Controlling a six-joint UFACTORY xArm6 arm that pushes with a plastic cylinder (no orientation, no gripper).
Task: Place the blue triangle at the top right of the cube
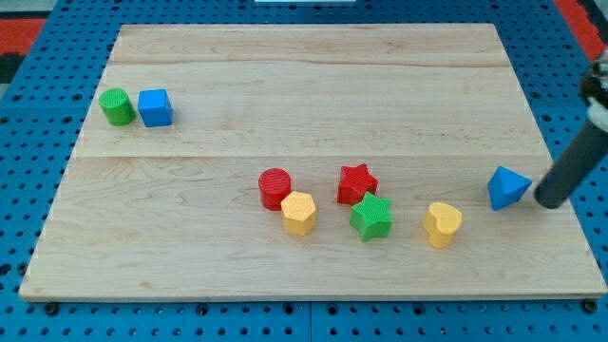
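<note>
Pale wooden planks made up the table top (313, 76), which lay on a blue pegboard (38, 171). My straight dark rod came in from the view's right, and my tip (550, 201) rested just right of the blue triangle block (508, 187), close beside it; whether they touched could not be told. No gripper was fitted, so no jaw state applied. The blue cube (155, 107) sat far off at the view's left, touching a green cylinder (118, 106). Near the middle clustered a red cylinder (275, 188), a yellow hexagonal block (298, 212), a red star (356, 183), a green star (370, 217) and a yellow heart-shaped block (443, 223).
</note>
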